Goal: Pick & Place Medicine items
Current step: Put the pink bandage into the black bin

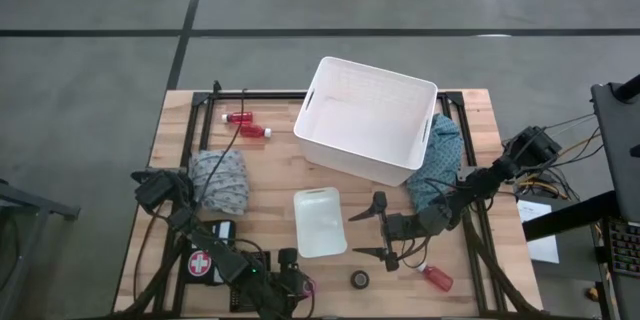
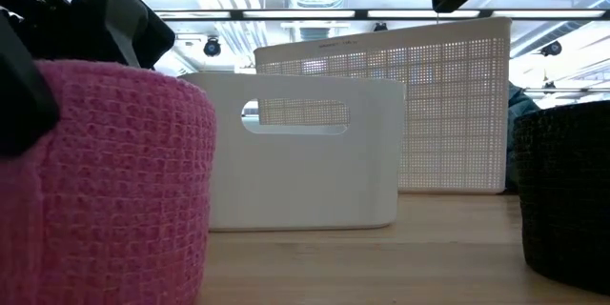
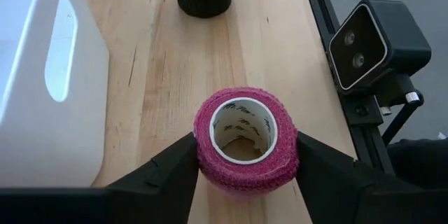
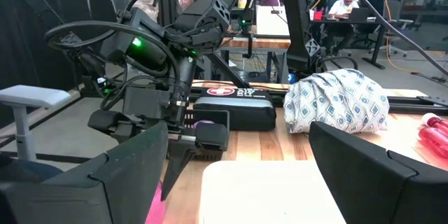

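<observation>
Where the wooden slatted table meets its near edge, the left gripper is seen low over the boards, its two dark fingers closed against either side of a pink woven tape roll with a white core, which is held standing on the wood. A dark tape roll is found a little farther along the same edge, apart from the pink one. The right gripper is held just beside a small white open box, its fingers spread wide and nothing between them. A red bottle with a white cap lies near the table's right front corner, close to the dark roll. Two more red bottles are seen lying at the far left, beside the big white plastic basket. A patterned cloth bundle rests on the left, and a black pouch with a red cross lies near the left arm.
</observation>
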